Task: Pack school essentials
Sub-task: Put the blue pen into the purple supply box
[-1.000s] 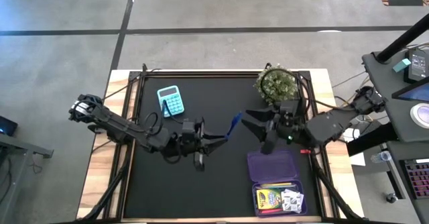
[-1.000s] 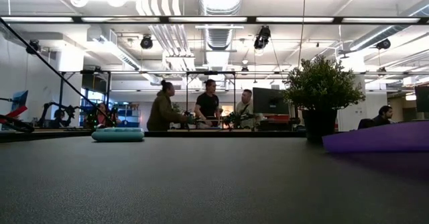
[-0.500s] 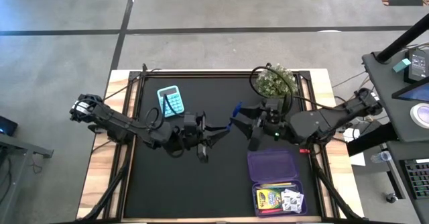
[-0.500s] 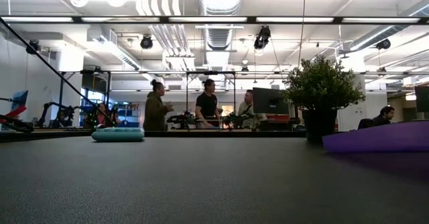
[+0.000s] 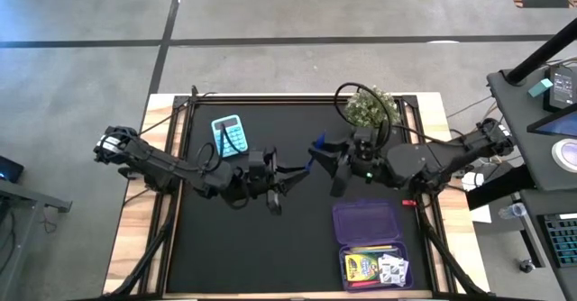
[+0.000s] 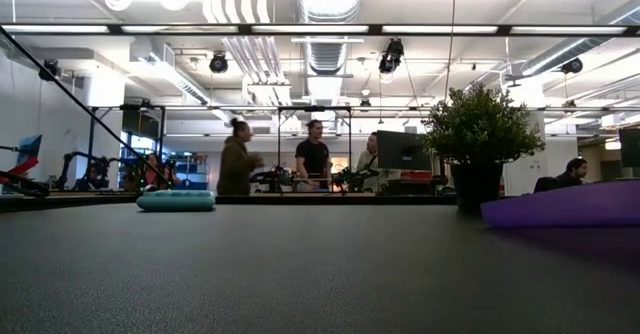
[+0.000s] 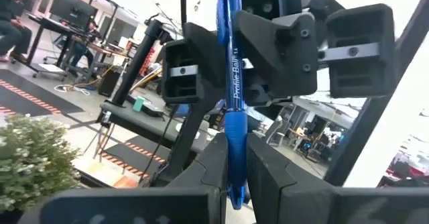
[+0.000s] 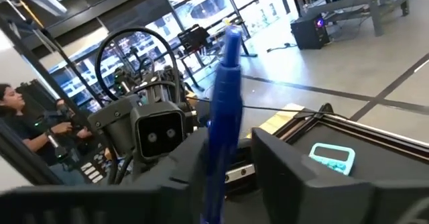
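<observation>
Mid-air handoff above the middle of the bench [image 5: 225, 247]! The left hand [image 5: 296, 172] pinches the blue pen [image 7: 233, 117] tight between its fingers, the pen's long axis pointing across at the right hand [image 5: 321, 153]. That hand's jaws straddle the far end, narrowing but, by my read, not yet clamped. The purple case [image 5: 368, 222] lies in front of the right hand, nearer that arm.

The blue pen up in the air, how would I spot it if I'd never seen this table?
Start at the black table and find where the two dark arms meet above its middle. The blue pen is pinched in the left claw, with the right claw around its other end. Nothing else is held off the table.
</observation>
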### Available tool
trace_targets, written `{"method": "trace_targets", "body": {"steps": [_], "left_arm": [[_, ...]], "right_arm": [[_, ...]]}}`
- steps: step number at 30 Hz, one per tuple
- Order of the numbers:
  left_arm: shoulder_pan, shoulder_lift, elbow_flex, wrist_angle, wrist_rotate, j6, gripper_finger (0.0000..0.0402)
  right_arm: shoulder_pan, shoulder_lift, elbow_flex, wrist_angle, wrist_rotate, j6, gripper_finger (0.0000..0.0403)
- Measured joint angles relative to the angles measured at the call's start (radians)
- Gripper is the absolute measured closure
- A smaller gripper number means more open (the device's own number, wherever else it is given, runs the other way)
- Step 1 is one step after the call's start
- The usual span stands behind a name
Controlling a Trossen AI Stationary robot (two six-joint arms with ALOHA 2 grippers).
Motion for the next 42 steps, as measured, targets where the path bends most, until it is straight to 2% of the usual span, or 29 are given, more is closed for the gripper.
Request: {"method": "trace_targets", "body": {"steps": [6, 13, 16, 20, 23, 27, 30, 34, 37, 42], "left_arm": [[0.020, 0.000, -0.001, -0.006, 0.002, 0.004, 0.0384], [0.035, 0.000, -0.002, -0.020, 0.004, 0.006, 0.0382], [0.040, 0.000, -0.001, -0.054, 0.004, 0.004, 0.0361], [0.046, -0.002, -0.001, -0.108, 0.005, 0.003, 0.0305], [0.047, -0.002, 0.000, -0.209, 0.028, -0.001, 0.0264], [0.048, -0.007, 0.003, -0.383, 0.035, -0.131, 0.0233], [0.048, -0.008, -0.001, -0.519, 0.058, -0.247, 0.0229], [0.048, -0.008, -0.001, -0.660, 0.127, -0.356, 0.0229], [0.047, -0.008, -0.004, -0.723, 0.138, -0.408, 0.0228], [0.048, -0.008, -0.005, -0.722, 0.138, -0.419, 0.0228]], "right_arm": [[-0.011, 0.000, 0.000, 0.003, 0.001, 0.004, 0.0378], [-0.012, 0.000, 0.001, -0.022, 0.003, -0.006, 0.0379], [-0.012, 0.000, 0.005, -0.065, 0.003, -0.008, 0.0379], [-0.012, 0.000, 0.050, -0.269, 0.000, 0.057, 0.0379], [-0.012, 0.000, 0.111, -0.538, -0.039, 0.189, 0.0379], [0.005, 0.001, 0.155, -0.885, -0.172, 0.410, 0.0379], [0.042, 0.007, 0.144, -1.025, -0.318, 0.519, 0.0379], [0.129, 0.037, 0.111, -1.102, -0.501, 0.596, 0.0379], [0.203, 0.075, 0.095, -1.129, -0.624, 0.619, 0.0379], [0.299, 0.167, 0.090, -1.164, -0.728, 0.590, 0.0379]]}}
